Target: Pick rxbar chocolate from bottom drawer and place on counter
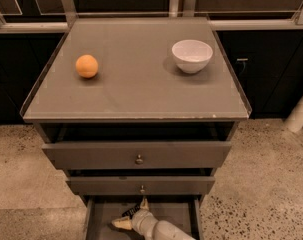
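The bottom drawer (178,211) is pulled out at the foot of the cabinet, showing its flat grey floor. The rxbar chocolate (129,212), a small black bar with white lettering, lies in it towards the left. My gripper (133,214) reaches into the drawer from the bottom edge of the camera view. Its two pale fingers are spread, one on each side of the bar. The counter (136,84) is the broad grey top above.
An orange ball (86,66) sits on the counter's left and a white bowl (192,55) on its right. Two knobbed drawers (139,156) are above the bottom one, slightly ajar. Speckled floor lies on both sides, and dark cabinets stand behind.
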